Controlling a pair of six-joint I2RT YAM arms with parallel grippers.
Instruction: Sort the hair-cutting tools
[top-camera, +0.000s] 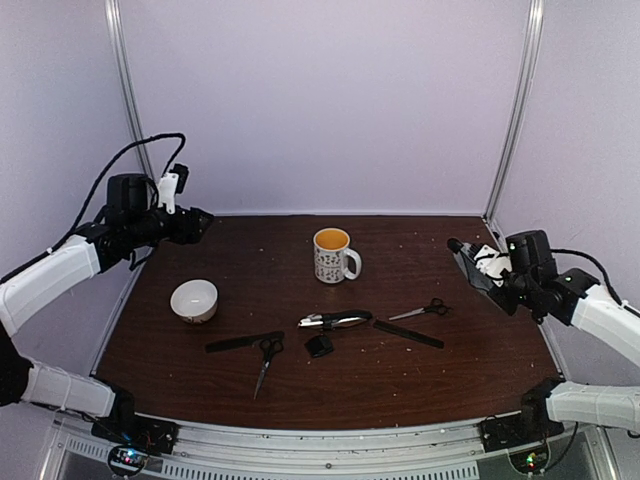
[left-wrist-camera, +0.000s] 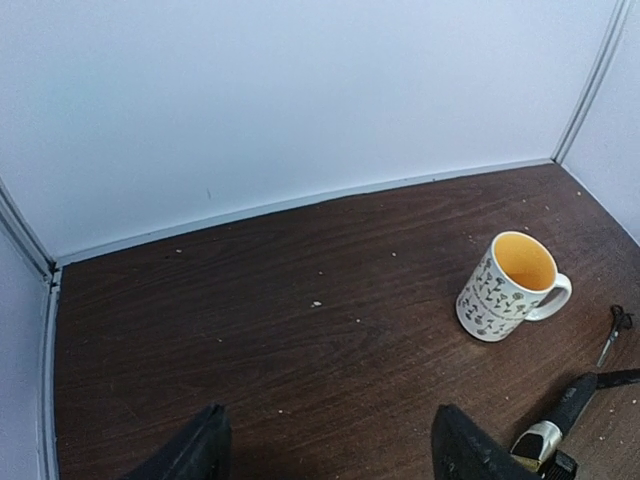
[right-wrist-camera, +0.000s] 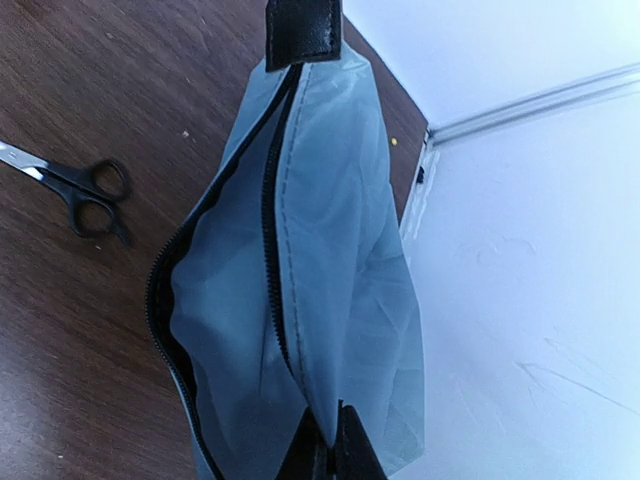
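Note:
The hair-cutting tools lie on the dark wooden table (top-camera: 400, 385). One comb (top-camera: 243, 341) and one pair of scissors (top-camera: 266, 360) are at the left. A silvery-black elongated tool (top-camera: 335, 320) and a small black block (top-camera: 319, 346) are in the middle. A second comb (top-camera: 408, 334) and a second pair of scissors (top-camera: 422, 312) are at the right. My right gripper (right-wrist-camera: 335, 450) is shut on the edge of the grey zip pouch (right-wrist-camera: 330, 260), unzipped and held above the table's right side, the scissors (right-wrist-camera: 85, 195) beyond it. My left gripper (left-wrist-camera: 335, 450) hangs open and empty over the far left.
A patterned mug (top-camera: 333, 254) with a yellow inside stands at the back middle, also in the left wrist view as the mug (left-wrist-camera: 508, 287). A white bowl (top-camera: 194, 300) sits at the left. White walls close the table at the back and sides.

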